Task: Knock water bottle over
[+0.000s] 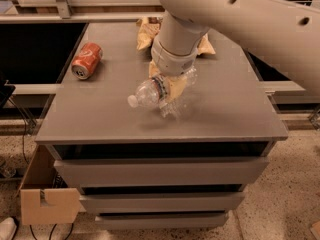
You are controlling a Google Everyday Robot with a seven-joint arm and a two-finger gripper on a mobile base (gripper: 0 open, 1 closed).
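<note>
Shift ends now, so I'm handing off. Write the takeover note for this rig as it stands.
Gripper: low over the middle of the cabinet top, right at the water bottle's body.
Water bottle: tipped almost flat, cap pointing left, partly hidden by the gripper.
Done: bottle tipped well off vertical.
Left: check that it actually lies on the top, which cannot be told from here, then draw the arm clear.
Soda can: on its side, back left, apart.

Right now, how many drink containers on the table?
2. Can lying far left; bottle tipped at centre, against the gripper. Arm may hide more.
</note>
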